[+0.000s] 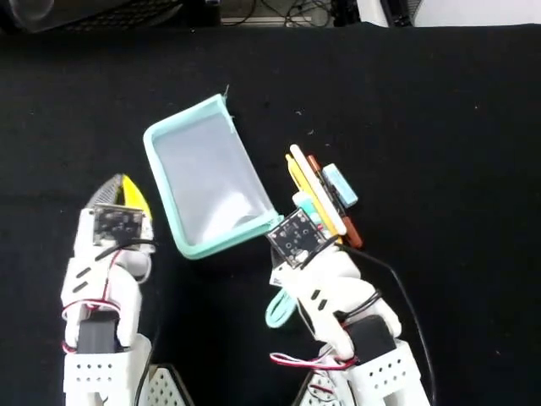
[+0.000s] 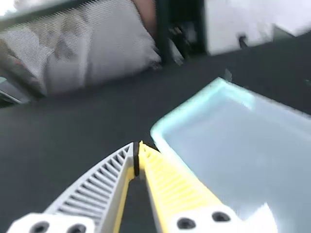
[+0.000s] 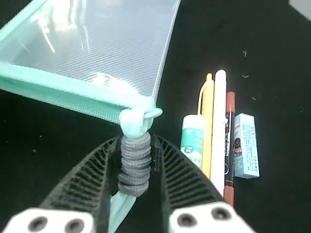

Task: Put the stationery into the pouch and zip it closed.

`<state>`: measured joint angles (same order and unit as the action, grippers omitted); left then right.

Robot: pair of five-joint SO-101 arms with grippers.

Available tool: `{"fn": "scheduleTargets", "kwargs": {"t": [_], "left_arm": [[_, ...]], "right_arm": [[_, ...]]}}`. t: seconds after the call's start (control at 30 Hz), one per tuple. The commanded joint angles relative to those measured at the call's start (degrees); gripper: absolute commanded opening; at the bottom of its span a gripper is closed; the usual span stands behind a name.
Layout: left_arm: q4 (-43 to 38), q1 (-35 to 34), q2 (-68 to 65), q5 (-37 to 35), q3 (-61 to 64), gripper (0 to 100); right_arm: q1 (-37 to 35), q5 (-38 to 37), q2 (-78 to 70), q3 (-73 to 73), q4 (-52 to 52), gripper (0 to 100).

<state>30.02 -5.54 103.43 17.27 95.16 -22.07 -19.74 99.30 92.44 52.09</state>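
Note:
A translucent pouch (image 1: 207, 182) with a teal rim lies flat in the middle of the black table. My right gripper (image 3: 135, 141) is shut on the grey cord-wrapped zipper pull (image 3: 133, 165) at the pouch's near right corner (image 1: 272, 222). Right beside it lie the stationery: a glue stick (image 3: 193, 138), an orange pen (image 3: 207, 121), a white pen (image 3: 219, 126), a brown pen (image 3: 230, 141) and a boxed eraser (image 3: 245, 150). My left gripper (image 2: 136, 148) is shut and holds nothing, its tips just off the pouch's left edge (image 2: 165, 131).
A teal strap loop (image 1: 279, 309) trails from the zipper pull under the right arm. The stationery (image 1: 325, 194) lies close against the right gripper. Cables and equipment sit beyond the table's far edge (image 1: 270, 21). Black cloth stretches open to the right and far side.

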Motion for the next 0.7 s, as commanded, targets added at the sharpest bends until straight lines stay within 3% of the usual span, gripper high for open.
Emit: {"fn": "scheduleTargets", "kwargs": {"t": [0.0,0.27,0.43,0.67], "left_arm": [[4.66,1.71,-1.93,1.76,-7.6,4],[4.57,2.07,-32.35,1.67,-21.32,4],[-0.88,2.07,-51.96,1.67,-23.16,4],[-5.01,2.24,-61.71,1.58,-22.73,4]], "right_arm": [[0.88,0.7,1.01,-0.31,0.26,1.2],[0.88,0.7,0.75,-0.22,0.26,1.2],[0.88,0.7,0.92,-0.22,0.26,1.2],[0.62,0.97,1.19,-5.14,-0.26,1.2]]}}
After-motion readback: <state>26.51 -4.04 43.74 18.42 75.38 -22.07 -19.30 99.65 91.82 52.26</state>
